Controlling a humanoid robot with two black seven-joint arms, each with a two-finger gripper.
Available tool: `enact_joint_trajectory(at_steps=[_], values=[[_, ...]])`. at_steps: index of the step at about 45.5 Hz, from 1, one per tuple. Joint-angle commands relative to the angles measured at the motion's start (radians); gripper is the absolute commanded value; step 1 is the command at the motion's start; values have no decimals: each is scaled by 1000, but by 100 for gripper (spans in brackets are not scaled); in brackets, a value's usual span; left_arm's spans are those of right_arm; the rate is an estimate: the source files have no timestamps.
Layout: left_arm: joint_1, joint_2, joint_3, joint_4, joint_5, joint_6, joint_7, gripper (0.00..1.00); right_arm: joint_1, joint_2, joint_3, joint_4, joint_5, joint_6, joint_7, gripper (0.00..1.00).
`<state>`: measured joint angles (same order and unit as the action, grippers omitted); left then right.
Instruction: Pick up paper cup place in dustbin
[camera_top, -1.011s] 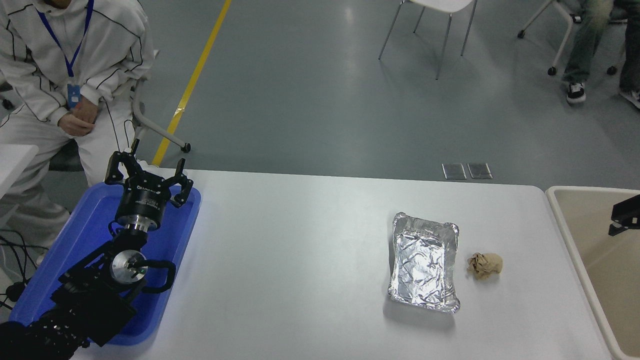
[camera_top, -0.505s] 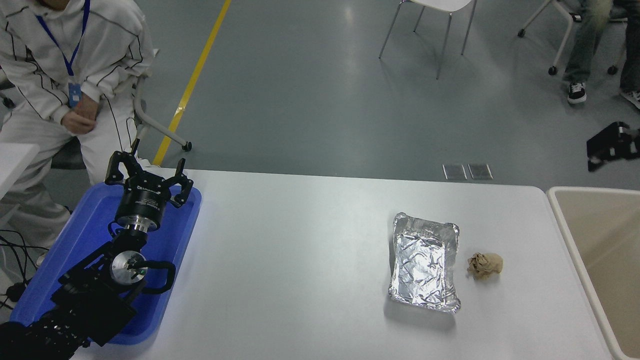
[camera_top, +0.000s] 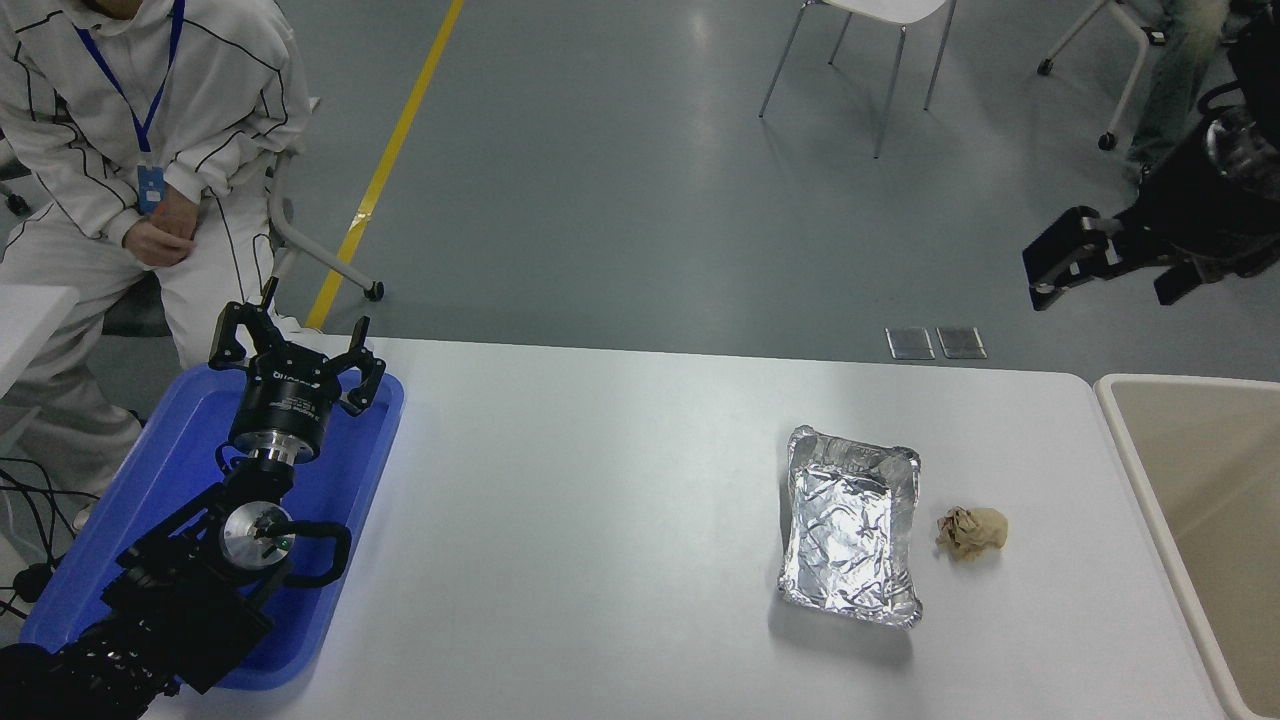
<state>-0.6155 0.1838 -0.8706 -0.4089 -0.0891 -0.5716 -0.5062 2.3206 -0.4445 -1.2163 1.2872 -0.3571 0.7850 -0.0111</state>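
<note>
Right pincer (camera_top: 1100, 262) empty, fingers spread, raised beyond counter (camera_top: 600, 500); no paper cup visible; likely post-drop near dustbin (camera_top: 1130, 440). Left pincer (camera_top: 296, 352) wide, parked.

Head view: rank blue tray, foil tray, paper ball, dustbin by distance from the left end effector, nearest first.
From the left end effector, parked at the table's left:
1. Blue tray, directly beneath it.
2. Foil tray, right of centre.
3. Crumpled brown paper ball, just right of the foil tray.
4. Dustbin, at the table's right end.
</note>
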Motion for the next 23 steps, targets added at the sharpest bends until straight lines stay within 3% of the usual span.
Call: enact_joint_trajectory(at_steps=[1,23], values=[[0,0,1,1,0,1,0,100,43,18,29,21,0,0,0,100],[-1,0,1,1,0,-1,0,100,43,43,17,21,7,0,0,100]])
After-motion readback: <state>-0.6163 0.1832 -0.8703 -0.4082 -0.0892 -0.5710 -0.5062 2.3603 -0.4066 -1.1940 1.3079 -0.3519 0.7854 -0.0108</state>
